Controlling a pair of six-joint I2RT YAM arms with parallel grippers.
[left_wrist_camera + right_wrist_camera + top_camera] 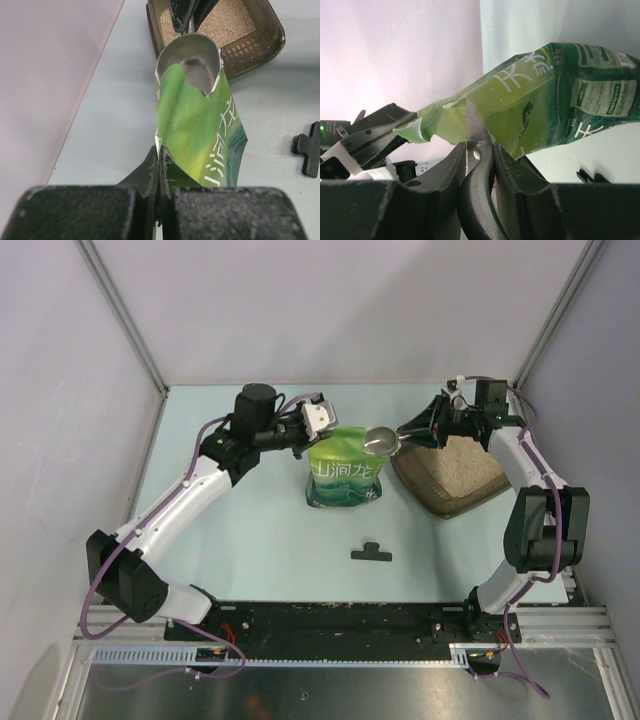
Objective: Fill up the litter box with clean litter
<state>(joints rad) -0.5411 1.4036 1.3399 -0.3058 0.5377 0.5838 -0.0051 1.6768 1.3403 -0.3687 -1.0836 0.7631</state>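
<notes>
Aluminium rail (560,618) fronts pale blue table (250,540) bearing litter box (443,506); lavender walls (60,390) surround.

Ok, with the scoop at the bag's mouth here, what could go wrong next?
1. The left hand pinches only a torn edge of the green bag; the film could slip or rip, letting the mouth collapse onto the scoop.
2. The right hand grips the scoop by its flat handle alone; a loaded scoop may twist and spill short of the litter box.
</notes>
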